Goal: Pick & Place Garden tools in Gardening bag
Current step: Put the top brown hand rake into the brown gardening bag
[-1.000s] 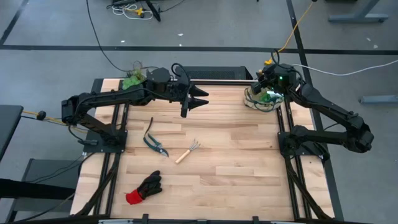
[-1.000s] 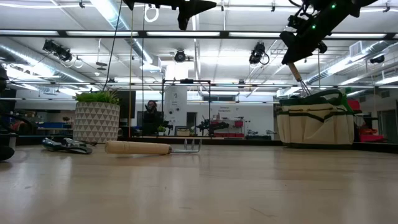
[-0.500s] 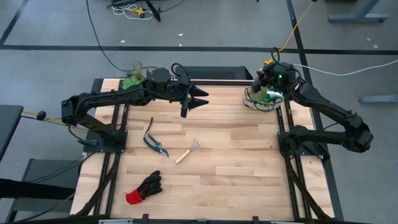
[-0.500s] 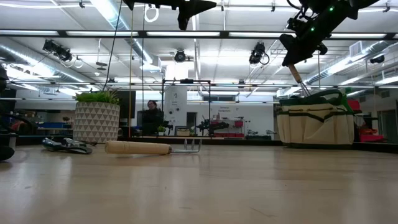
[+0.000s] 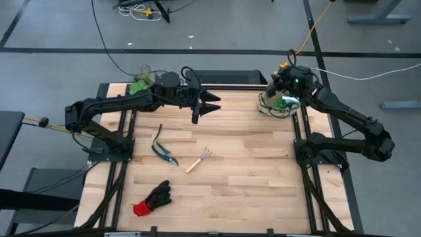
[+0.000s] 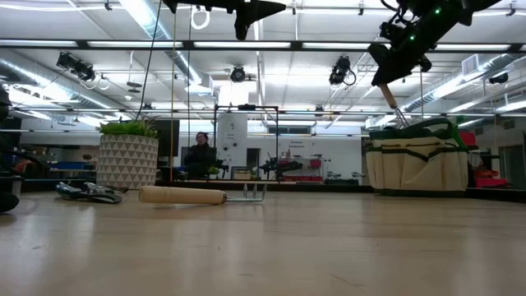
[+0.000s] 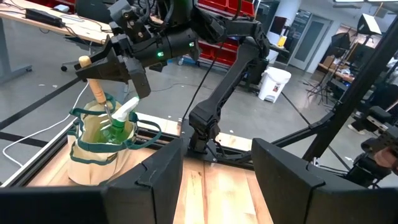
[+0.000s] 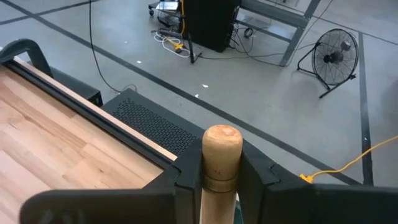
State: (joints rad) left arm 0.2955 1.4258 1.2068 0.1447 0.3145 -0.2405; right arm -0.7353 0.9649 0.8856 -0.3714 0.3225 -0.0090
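Holding a wooden-handled hand tool (image 8: 221,155) by the upper end of its handle, the right claw (image 5: 287,84) hangs directly over the gardening bag (image 6: 415,161) at the far right corner of the bench (image 5: 250,171); the tool's head is down inside the bag's mouth, beside a green spray bottle (image 7: 122,118). Rigid and light, the tool suits a grip across its round handle, though smooth wood may slip or swing. By contrast the bag is soft canvas and could sag or shift if the tool catches its green trim. Whether this tool is the fork cannot be told, since its head is hidden inside the bag.

On the open bench lie the pruning shears (image 5: 162,149), the small rake (image 5: 198,160) just beside them, and the black glove with red cuff (image 5: 152,199) nearer the front edge. A potted plant (image 6: 128,154) stands at the far left corner. Raised over the far middle of the bench, the left claw (image 5: 209,104) waits, fingers half open and empty.
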